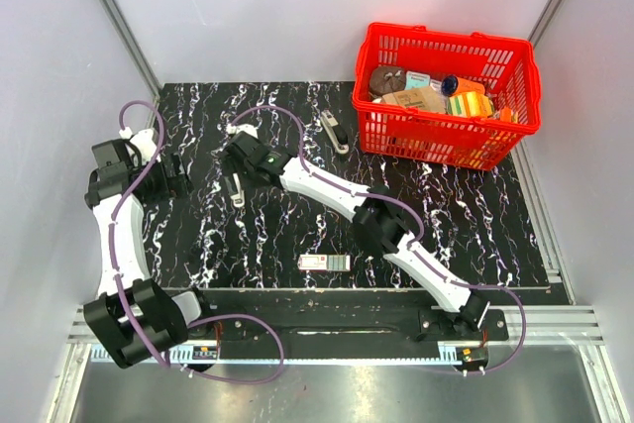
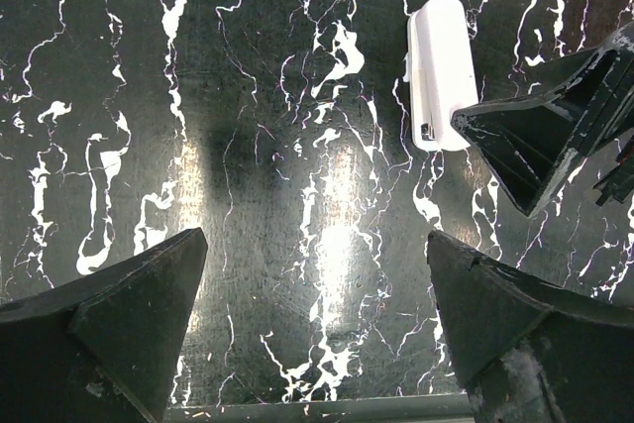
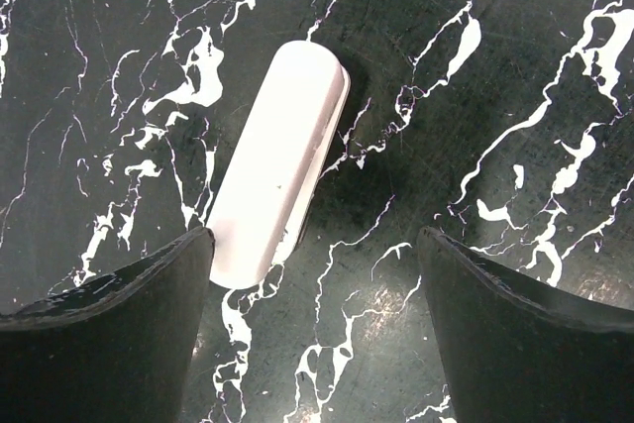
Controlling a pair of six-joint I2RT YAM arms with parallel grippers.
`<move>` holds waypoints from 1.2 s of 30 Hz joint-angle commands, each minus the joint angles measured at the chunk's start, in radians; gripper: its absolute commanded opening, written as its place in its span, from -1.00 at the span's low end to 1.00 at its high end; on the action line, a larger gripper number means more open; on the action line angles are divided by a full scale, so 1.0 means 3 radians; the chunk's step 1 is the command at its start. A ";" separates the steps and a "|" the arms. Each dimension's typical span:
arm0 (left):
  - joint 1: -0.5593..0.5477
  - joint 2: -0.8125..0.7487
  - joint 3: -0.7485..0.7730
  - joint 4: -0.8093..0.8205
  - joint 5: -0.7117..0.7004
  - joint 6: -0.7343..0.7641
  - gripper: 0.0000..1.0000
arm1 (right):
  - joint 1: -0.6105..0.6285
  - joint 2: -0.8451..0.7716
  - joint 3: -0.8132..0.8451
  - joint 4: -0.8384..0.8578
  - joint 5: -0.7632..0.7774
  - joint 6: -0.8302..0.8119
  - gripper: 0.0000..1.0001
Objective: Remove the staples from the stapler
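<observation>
1. Plainly, the stapler [image 3: 282, 165] is a smooth, matte white plastic oblong with rounded ends. It lies flat and closed on the table [image 1: 297, 230], a glossy black top veined with white like marble.
2. A thin seam runs along 1 long edge, where its 2 halves meet. Only the right wrist view shows this clearly.
3. Only the overhead view places it in the scene, left of centre on the table. It is well apart from the red plastic basket [image 1: 388, 136] with lattice walls at the far right, from the slim grey metal piece [image 1: 334, 133] just beside that basket, and from the small labelled box [image 1: 325, 263] by the near edge.
4. The left wrist view adds a small dark notch at 1 end of the stapler. A black wedge-shaped finger [image 2: 540, 141] of the other arm sits right at that corner.
5. The right gripper [image 3: 315, 329] has its 2 dull black, tapering fingers spread wide and holds nothing. The stapler lies slanted ahead of it, with its near end just beside the finger at the lower left of that view. I cannot tell whether they touch.
6. The left gripper [image 2: 317, 334] is spread as wide as it goes over bare tabletop, where the lamp glare shows. It grips nothing, and the stapler lies apart from it, toward the upper right of its view.
</observation>
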 commanded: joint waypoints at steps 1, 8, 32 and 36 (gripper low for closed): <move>0.0017 -0.0149 -0.0001 0.0078 0.0082 0.0012 0.98 | 0.0025 -0.0044 0.0022 0.0000 -0.0071 0.0070 0.77; 0.0017 -0.0113 -0.0047 0.0078 0.0042 0.0032 0.98 | 0.0055 0.0012 0.0048 0.0143 -0.0162 0.0136 0.75; 0.0017 -0.0118 -0.0133 0.0159 0.0001 0.0058 0.98 | 0.0132 0.0197 0.0196 0.0199 -0.0158 0.0197 0.13; 0.0017 -0.0088 -0.0226 0.0247 0.0133 0.0114 0.98 | 0.0132 0.0064 0.0023 0.0255 -0.0091 0.0177 -0.27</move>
